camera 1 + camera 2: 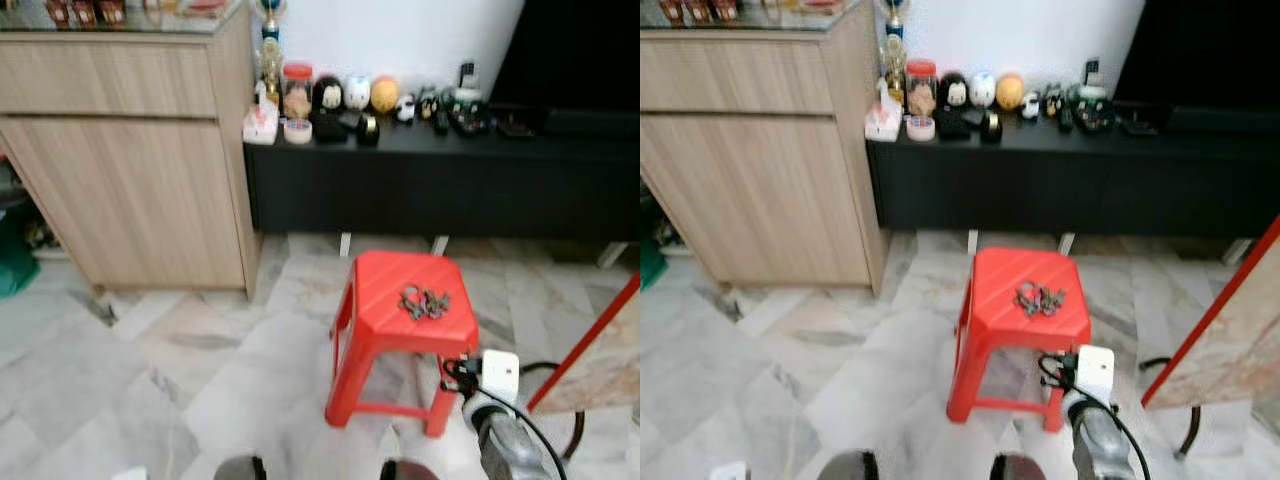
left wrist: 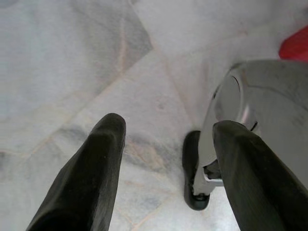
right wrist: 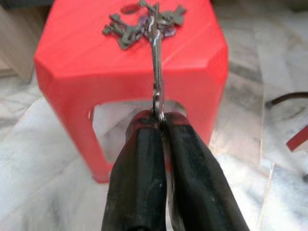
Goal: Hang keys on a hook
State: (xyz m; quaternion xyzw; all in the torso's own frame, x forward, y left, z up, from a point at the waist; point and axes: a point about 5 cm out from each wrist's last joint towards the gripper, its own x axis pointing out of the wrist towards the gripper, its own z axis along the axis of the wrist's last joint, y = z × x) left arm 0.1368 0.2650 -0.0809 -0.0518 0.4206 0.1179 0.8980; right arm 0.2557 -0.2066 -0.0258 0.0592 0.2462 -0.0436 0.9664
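Evidently the bunch of keys (image 1: 425, 302) lies on the flat top of the red plastic stool (image 1: 385, 330), near its middle, a low open perch on the marble floor (image 1: 150, 400) that leaves it easy to reach from above. In the right wrist view the right gripper (image 3: 161, 126) has its two black fingers pressed together on a thin metal strip or ring (image 3: 156, 72) that runs up toward the keys; whether that strip joins the bunch or merely lines up with it I cannot tell. In the head views the right arm (image 1: 495, 400) sits at five o'clock from the stool, low and just beside its front leg, its fingers in sight there. The left gripper (image 2: 166, 139) hangs idle over bare floor, fingers spread wide with nothing between them, beside what looks like the robot's own leg. No hook is visible anywhere, so the hanging place is unknown from here. Behind the stool, at twelve o'clock, a black low cabinet (image 1: 450, 180) carries small figurines (image 1: 345, 95), too blurred to name, and a wooden cupboard (image 1: 130, 150) stands at ten o'clock.
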